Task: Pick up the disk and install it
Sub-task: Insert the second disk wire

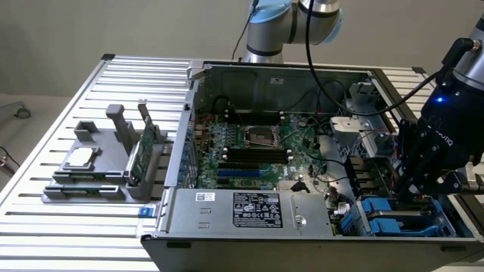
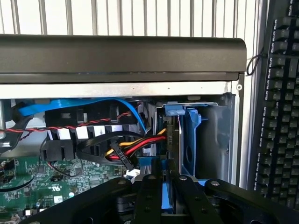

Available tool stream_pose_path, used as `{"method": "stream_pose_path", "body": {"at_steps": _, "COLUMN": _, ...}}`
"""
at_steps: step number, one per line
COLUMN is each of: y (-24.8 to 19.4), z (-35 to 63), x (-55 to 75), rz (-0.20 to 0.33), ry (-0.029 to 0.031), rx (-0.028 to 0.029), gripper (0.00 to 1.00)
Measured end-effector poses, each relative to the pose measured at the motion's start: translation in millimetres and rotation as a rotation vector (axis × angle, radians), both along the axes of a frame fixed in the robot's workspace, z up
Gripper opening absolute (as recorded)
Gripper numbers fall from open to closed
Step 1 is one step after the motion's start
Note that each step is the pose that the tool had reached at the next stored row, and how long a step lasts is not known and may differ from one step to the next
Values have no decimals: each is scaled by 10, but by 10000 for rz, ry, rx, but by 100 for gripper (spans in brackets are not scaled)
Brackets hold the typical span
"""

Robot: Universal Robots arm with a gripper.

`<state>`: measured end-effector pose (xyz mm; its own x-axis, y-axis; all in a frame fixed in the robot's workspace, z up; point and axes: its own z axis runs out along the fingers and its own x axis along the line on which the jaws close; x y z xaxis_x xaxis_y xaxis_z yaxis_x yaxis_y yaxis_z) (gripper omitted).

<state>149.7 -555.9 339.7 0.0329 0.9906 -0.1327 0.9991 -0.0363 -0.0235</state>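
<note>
The disk [image 2: 171,140] sits edge-up in the drive bay at the corner of the open computer case [image 1: 264,73], blue carrier [image 1: 393,215] clipped around it. In the wrist view the gripper [image 2: 162,184] has its black fingers [image 2: 147,198] pinched narrow onto the blue edge, so it's gripping the disk while the disk stands in the bay. Beside it in the same bay is another blue plastic frame [image 2: 192,140], upright, close by.

Moving outward, the case lies on its side with the motherboard [image 1: 253,150] exposed, the power supply [image 1: 250,208] along the near edge, and a bundle of red, yellow and black cables [image 2: 126,147] looping right next to the bay. A blue flat cable [image 2: 74,105] runs above those.

Everything's on a slatted aluminium table [image 1: 76,226]. At the exterior view's left there's a grey holder [image 1: 98,170] with a green circuit card [image 1: 144,150] standing in it and a small silver chip [image 1: 81,158] lying flat. A black keyboard [image 2: 280,107] lies just past the case.
</note>
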Motion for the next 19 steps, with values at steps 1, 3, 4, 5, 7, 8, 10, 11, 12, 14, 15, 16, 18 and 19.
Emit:
{"method": "stream_pose_path", "body": {"at_steps": 1, "y": -1, "z": 0, "x": 0, "rz": 0, "ry": -1, "rx": 40, "gripper": 16}}
{"method": "stream_pose_path", "body": {"at_steps": 3, "y": -5, "z": -1, "x": 2, "rz": -2, "ry": -1, "rx": 147, "gripper": 16}}
{"method": "stream_pose_path", "body": {"at_steps": 4, "y": -7, "z": -1, "x": 6, "rz": -1, "ry": 0, "rx": 186, "gripper": 16}}
{"method": "stream_pose_path", "body": {"at_steps": 5, "y": -9, "z": -1, "x": 11, "rz": -3, "ry": 3, "rx": 207, "gripper": 16}}
{"method": "stream_pose_path", "body": {"at_steps": 7, "y": -15, "z": 0, "x": 24, "rz": -7, "ry": 15, "rx": 219, "gripper": 16}}
{"method": "stream_pose_path", "body": {"at_steps": 8, "y": -22, "z": 1, "x": 28, "rz": -9, "ry": 22, "rx": 219, "gripper": 16}}
{"method": "stream_pose_path", "body": {"at_steps": 10, "y": -45, "z": 0, "x": 28, "rz": -14, "ry": 28, "rx": 223, "gripper": 16}}
{"method": "stream_pose_path", "body": {"at_steps": 11, "y": -56, "z": 0, "x": 29, "rz": -14, "ry": 29, "rx": 223, "gripper": 16}}
{"method": "stream_pose_path", "body": {"at_steps": 12, "y": -63, "z": 1, "x": 29, "rz": -13, "ry": 30, "rx": 223, "gripper": 16}}
{"method": "stream_pose_path", "body": {"at_steps": 14, "y": -66, "z": 1, "x": 24, "rz": -15, "ry": 29, "rx": 234, "gripper": 16}}
{"method": "stream_pose_path", "body": {"at_steps": 15, "y": -66, "z": 1, "x": 19, "rz": -16, "ry": 30, "rx": 247, "gripper": 16}}
{"method": "stream_pose_path", "body": {"at_steps": 16, "y": -67, "z": 3, "x": 10, "rz": -17, "ry": 29, "rx": 258, "gripper": 16}}
{"method": "stream_pose_path", "body": {"at_steps": 18, "y": -68, "z": 6, "x": -2, "rz": -15, "ry": 30, "rx": 290, "gripper": 16}}
{"method": "stream_pose_path", "body": {"at_steps": 19, "y": -67, "z": 8, "x": -3, "rz": -15, "ry": 30, "rx": 303, "gripper": 16}}
